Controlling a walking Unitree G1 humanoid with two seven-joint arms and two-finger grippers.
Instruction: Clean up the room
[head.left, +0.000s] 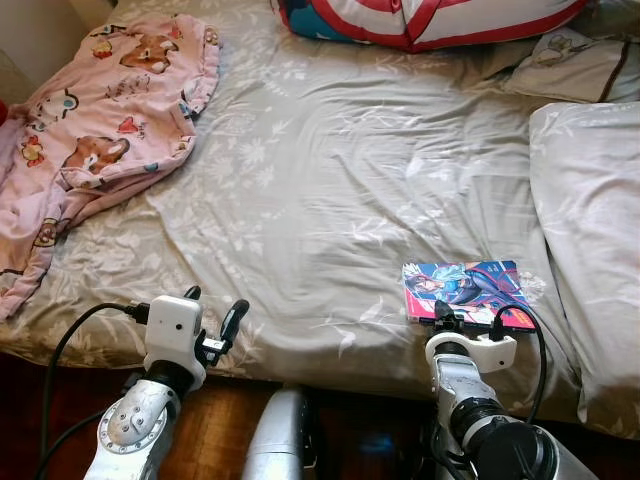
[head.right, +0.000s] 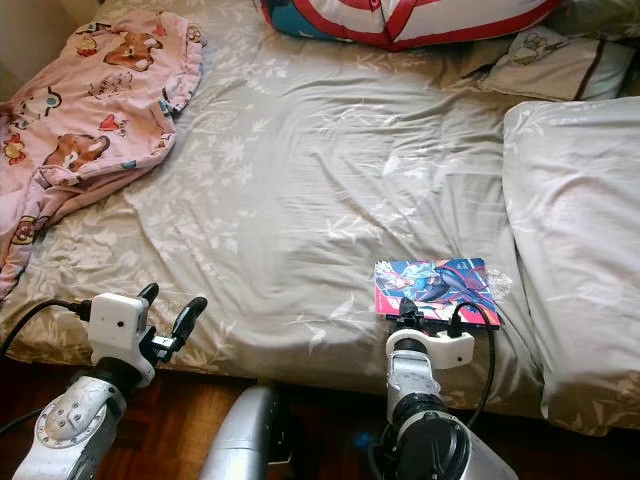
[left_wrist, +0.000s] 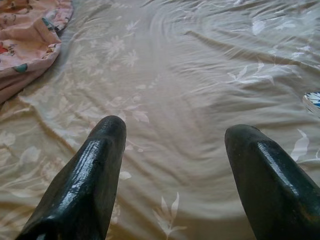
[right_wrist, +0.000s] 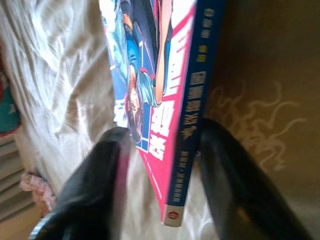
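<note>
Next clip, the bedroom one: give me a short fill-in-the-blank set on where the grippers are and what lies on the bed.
1. The right gripper has its two fingers on either side of the colourful ____ at the near edge of the bed.
2. The left gripper hovers over the sheet with its fingers ____ and nothing between them.
3. The crumpled blanket at the bed's far left is mostly ____ in colour.
4. The long pale pillow lies along the bed's ____ side.

Missing words: book; open; pink; right

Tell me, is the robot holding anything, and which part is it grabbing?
The right hand grips the colourful comic book by its near edge, one finger on each side. The left hand is open over the bedsheet, holding nothing.
</note>
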